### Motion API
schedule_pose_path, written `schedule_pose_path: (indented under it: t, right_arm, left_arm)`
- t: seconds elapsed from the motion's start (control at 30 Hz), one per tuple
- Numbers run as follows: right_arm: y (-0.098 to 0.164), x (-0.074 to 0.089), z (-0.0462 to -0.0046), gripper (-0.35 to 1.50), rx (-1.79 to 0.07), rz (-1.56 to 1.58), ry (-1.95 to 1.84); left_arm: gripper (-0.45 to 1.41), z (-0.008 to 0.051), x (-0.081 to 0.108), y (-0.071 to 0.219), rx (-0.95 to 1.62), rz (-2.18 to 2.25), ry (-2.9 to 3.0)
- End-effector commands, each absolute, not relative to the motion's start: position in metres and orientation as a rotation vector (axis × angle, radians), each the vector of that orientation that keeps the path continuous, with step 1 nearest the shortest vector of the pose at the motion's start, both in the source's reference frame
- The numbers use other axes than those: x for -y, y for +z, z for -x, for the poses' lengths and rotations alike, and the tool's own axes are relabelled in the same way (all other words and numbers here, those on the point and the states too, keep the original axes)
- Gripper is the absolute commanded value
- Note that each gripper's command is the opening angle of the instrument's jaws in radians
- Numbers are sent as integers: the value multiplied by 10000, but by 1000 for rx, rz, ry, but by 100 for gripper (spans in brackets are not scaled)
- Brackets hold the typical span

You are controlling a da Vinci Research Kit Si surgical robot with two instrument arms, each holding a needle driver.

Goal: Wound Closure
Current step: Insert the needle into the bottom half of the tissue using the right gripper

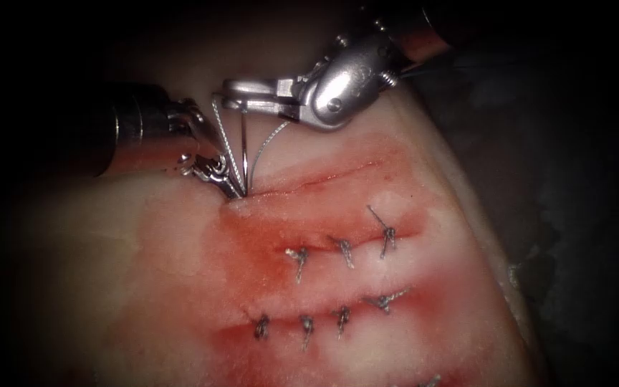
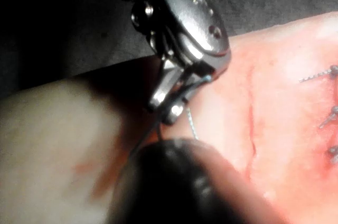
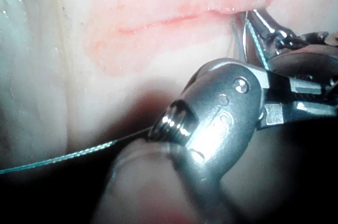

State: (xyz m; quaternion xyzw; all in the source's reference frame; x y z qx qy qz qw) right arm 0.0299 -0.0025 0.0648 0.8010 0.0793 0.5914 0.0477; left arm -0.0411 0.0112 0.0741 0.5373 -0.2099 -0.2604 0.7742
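Tissue [image 1: 180,287] lies nearest, red fluid [image 1: 266,251] spread over it, with two rows of tied stitches [image 1: 342,251], cut ends sticking up. Behind them the open cut [image 1: 309,183] runs rightward. At its left end the left claw [image 1: 216,175] comes in low from the left, tips down at the tissue – can't tell what it grips or how far it's parted. Thread [image 1: 241,154] rises from that spot in thin strands to the right claw [image 1: 241,94], which reaches leftward, wrist bent, jaws closed on the needle. Needle – runs from those jaws down to the tissue. Right wrist view adds thread [image 3: 63,155] trailing away past the wrist joint. No readable writing.
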Motion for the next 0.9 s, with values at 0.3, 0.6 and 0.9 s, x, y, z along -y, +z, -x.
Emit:
schedule_pose_path:
  t: [0.3,0.6,0.9]
  right_arm:
    - [654,25,-306,-35,-206,-2464,1816]
    - [653,23,-303,-35,-168,-2490,1829]
    - [651,22,-301,-35,-132,-2507,1844]
  left_arm:
    - [-45,416,-120,744,457,-1162,-562]
    - [-45,416,-120,744,457,-1162,-561]
    - [-45,415,-120,743,457,-1163,-559]
